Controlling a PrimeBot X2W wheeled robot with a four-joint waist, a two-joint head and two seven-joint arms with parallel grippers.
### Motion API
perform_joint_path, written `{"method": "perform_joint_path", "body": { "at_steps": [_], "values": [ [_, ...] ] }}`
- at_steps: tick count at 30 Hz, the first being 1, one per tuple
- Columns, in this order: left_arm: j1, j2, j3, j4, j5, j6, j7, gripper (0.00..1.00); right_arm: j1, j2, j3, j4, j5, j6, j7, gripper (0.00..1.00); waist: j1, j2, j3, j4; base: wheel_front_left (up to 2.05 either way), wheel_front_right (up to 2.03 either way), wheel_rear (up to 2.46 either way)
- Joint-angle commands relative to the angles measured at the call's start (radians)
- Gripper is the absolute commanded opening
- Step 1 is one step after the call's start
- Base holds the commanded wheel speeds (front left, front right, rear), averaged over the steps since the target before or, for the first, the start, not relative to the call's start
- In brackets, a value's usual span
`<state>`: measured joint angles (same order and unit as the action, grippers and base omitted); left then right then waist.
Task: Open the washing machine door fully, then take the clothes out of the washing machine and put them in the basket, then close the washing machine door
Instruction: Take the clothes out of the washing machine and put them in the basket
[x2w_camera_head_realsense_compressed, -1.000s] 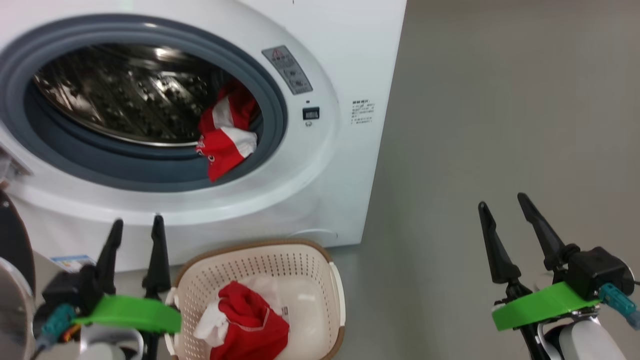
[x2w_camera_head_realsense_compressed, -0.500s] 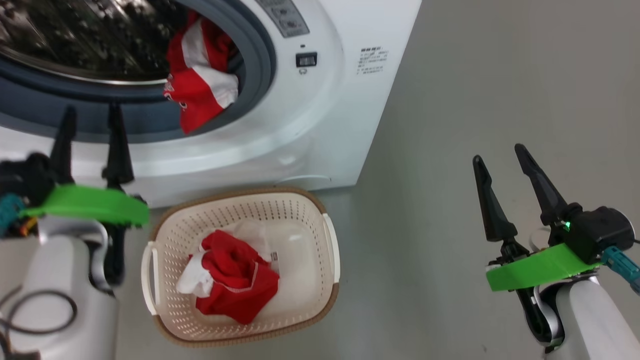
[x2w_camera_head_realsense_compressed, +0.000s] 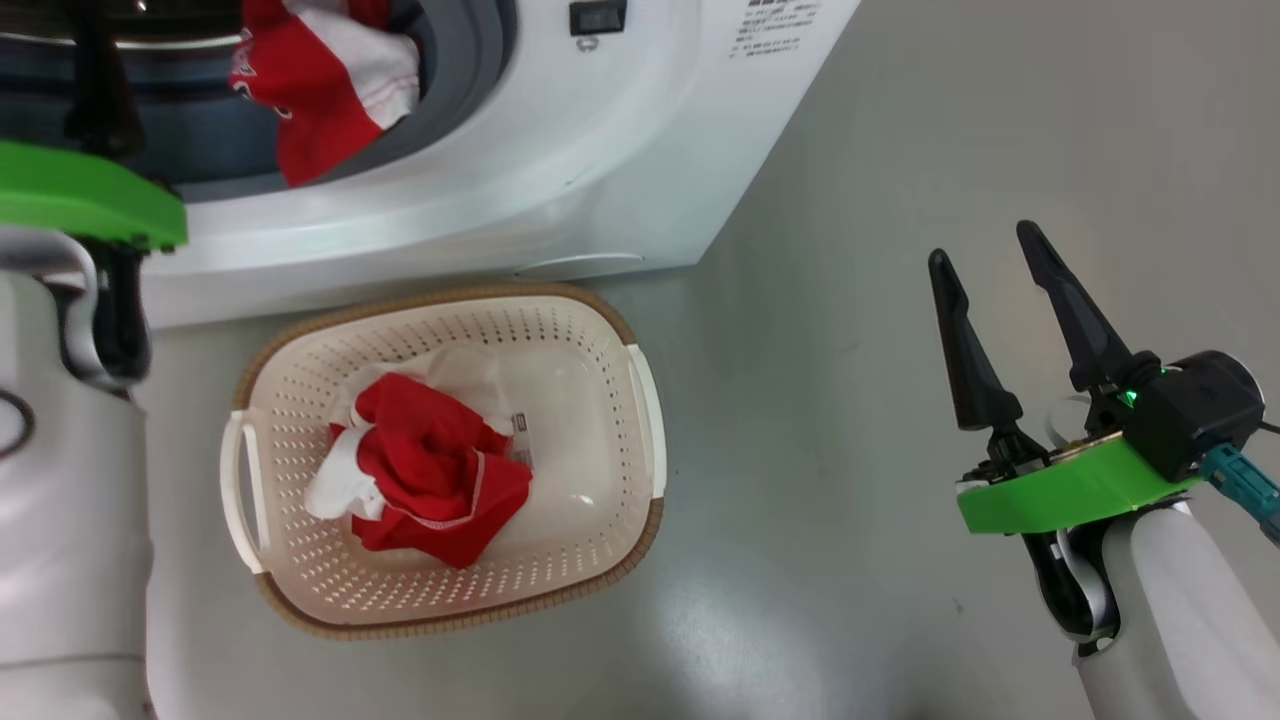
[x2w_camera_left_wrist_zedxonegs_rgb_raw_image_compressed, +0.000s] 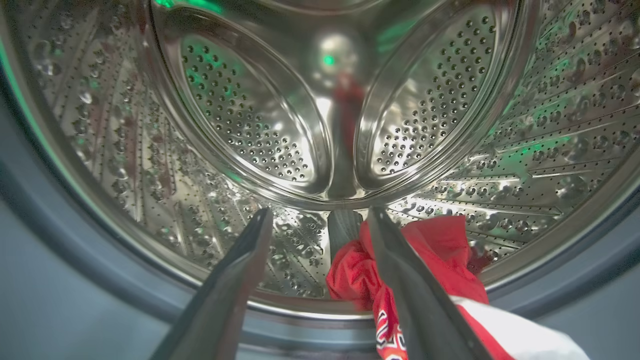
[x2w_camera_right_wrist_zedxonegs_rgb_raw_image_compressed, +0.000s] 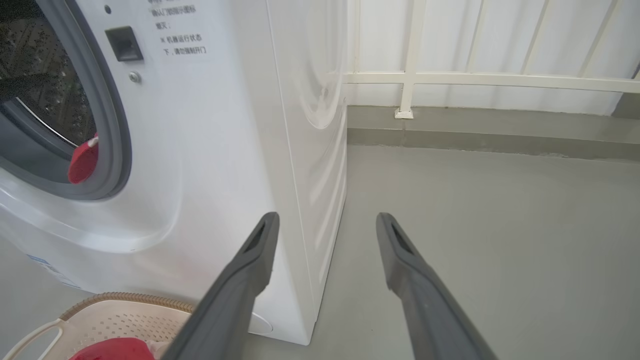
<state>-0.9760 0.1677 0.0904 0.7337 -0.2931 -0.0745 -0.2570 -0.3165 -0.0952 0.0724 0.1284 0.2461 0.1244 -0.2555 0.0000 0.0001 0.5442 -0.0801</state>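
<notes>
Cream plastic basket (x2w_camera_head_realsense_compressed: 430, 298), just before the washing machine (x2w_camera_head_realsense_compressed: 600, 120), holds 1 red-and-white garment (x2w_camera_head_realsense_compressed: 430, 480). Beside the machine the right gripper (x2w_camera_head_realsense_compressed: 981, 242) hangs spread, empty. Further in, the left gripper (x2w_camera_left_wrist_zedxonegs_rgb_raw_image_compressed: 320, 211) has moved to the drum (x2w_camera_left_wrist_zedxonegs_rgb_raw_image_compressed: 250, 125) mouth, spread open at the remaining clothes (x2w_camera_left_wrist_zedxonegs_rgb_raw_image_compressed: 440, 245), so another pick looks near.

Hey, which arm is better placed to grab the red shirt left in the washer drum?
Left. The left gripper is open at the mouth of the drum, the red and white garment beside one finger. The right gripper hangs open over the floor, beside the washing machine.
</notes>
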Motion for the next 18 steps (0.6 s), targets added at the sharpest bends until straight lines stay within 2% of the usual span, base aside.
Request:
{"method": "perform_joint_path", "body": {
  "at_steps": [1, 5, 11, 15, 18],
  "values": [
    [-0.026, 0.042, 0.027, 0.002, -0.007, -0.015, -0.005, 1.0, -0.008, -0.007, 0.022, -0.025, 0.002, 0.006, -0.006, 1.0, 0.0, -0.0001, 0.037, -0.012, 0.0, 0.0, 0.0],
    [-0.106, 0.029, 0.026, 0.113, -0.083, -0.047, 0.014, 1.0, -0.016, -0.006, 0.031, -0.023, 0.003, 0.006, -0.006, 1.0, 0.0, -0.0001, 0.046, -0.018, 0.0, 0.0, 0.0],
    [-0.186, 0.02, -0.04, 0.188, -0.239, -0.056, 0.162, 1.0, -0.017, -0.015, 0.043, -0.016, 0.007, 0.006, -0.006, 1.0, 0.0, -0.0001, 0.048, -0.021, 0.0, 0.0, 0.0],
    [-0.199, 0.044, -0.111, 0.185, -0.338, -0.056, 0.276, 1.0, -0.017, -0.017, 0.052, -0.01, 0.014, 0.006, -0.006, 1.0, 0.0, -0.0001, 0.042, -0.026, 0.0, 0.0, 0.0],
    [-0.202, 0.077, -0.168, 0.202, -0.357, -0.056, 0.343, 1.0, -0.016, -0.017, 0.06, -0.006, 0.021, 0.006, -0.006, 1.0, 0.0, -0.0001, 0.037, -0.031, 0.0, 0.0, 0.0]
  ]
}}
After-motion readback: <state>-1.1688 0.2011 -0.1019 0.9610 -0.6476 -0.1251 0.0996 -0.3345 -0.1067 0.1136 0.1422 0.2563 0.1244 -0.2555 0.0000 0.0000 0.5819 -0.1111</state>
